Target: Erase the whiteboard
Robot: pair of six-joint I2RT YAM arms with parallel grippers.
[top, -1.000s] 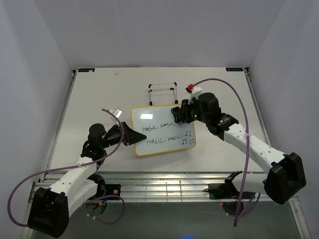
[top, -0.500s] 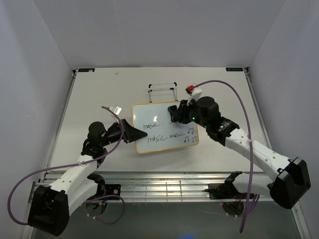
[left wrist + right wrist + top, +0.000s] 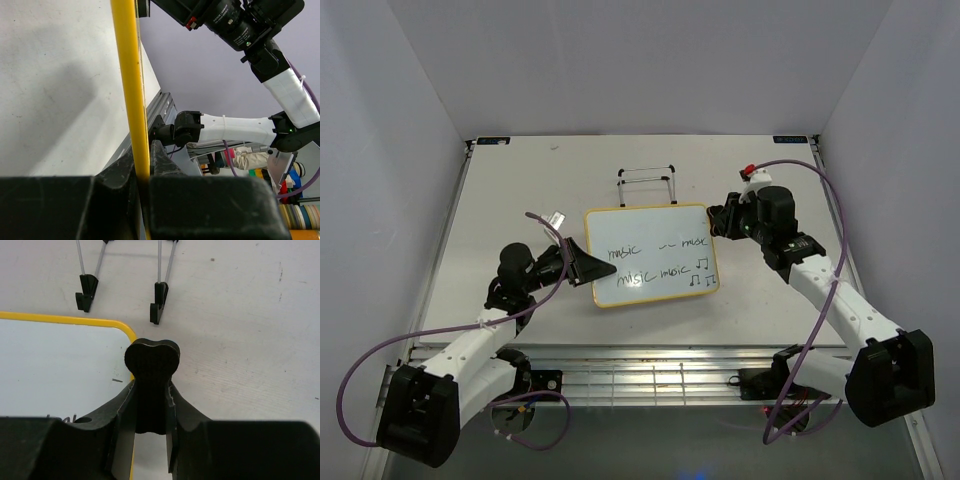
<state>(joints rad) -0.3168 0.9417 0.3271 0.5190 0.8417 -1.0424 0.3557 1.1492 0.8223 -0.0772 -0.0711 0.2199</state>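
The whiteboard (image 3: 650,255) with its yellow frame is held up above mid-table, with black "music" words and notes on it; part of the top line is wiped. My left gripper (image 3: 582,266) is shut on the board's left edge; the left wrist view shows the yellow frame (image 3: 131,90) between the jaws. My right gripper (image 3: 718,222) is shut on the black bone-shaped eraser (image 3: 151,382), held just off the board's upper right corner (image 3: 122,329). The eraser's head covers a bit of the frame there.
The thin silver wire stand (image 3: 647,184) stands just behind the board, its feet (image 3: 157,307) close ahead of the eraser. White walls enclose the table on three sides. A metal rail (image 3: 650,360) runs along the near edge.
My right gripper has swept the eraser rightwards across the top line and off the board's right edge. Part of the top line is gone. The board has shifted slightly. The left gripper has kept its hold.
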